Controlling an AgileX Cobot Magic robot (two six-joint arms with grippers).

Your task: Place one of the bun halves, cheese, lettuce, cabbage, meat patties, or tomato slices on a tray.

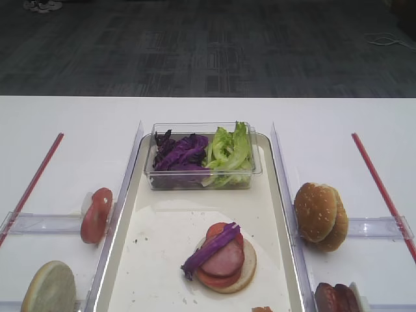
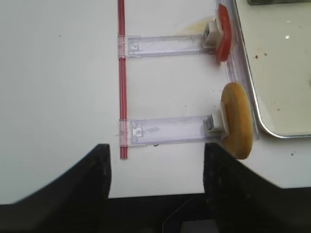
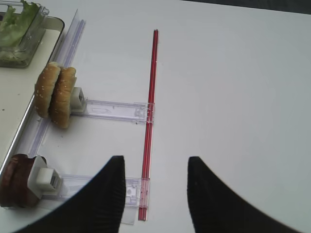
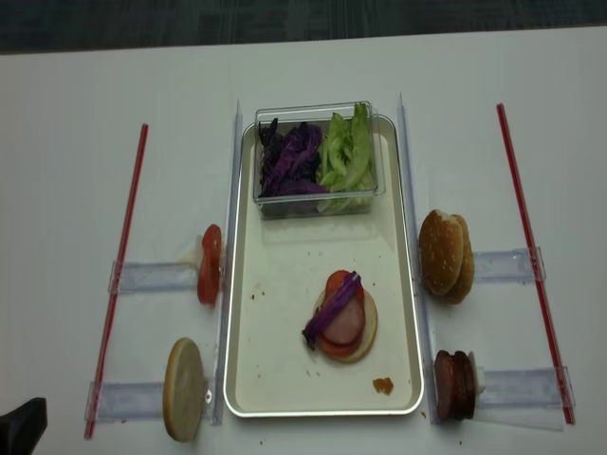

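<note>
Here, both tools gape wide and empty; cabbage [image 1: 210, 249] tops the tray's [image 1: 156, 260] stack.

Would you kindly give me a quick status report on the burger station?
Both grippers open, empty: left gripper, right gripper. Cabbage tops stack on tray. Nothing in the way.

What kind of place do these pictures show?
Probably a robot test bench set up for burger assembly: a white table with a tray, a clear tub of greens, and bun halves held upright in clear plastic holders.
</note>
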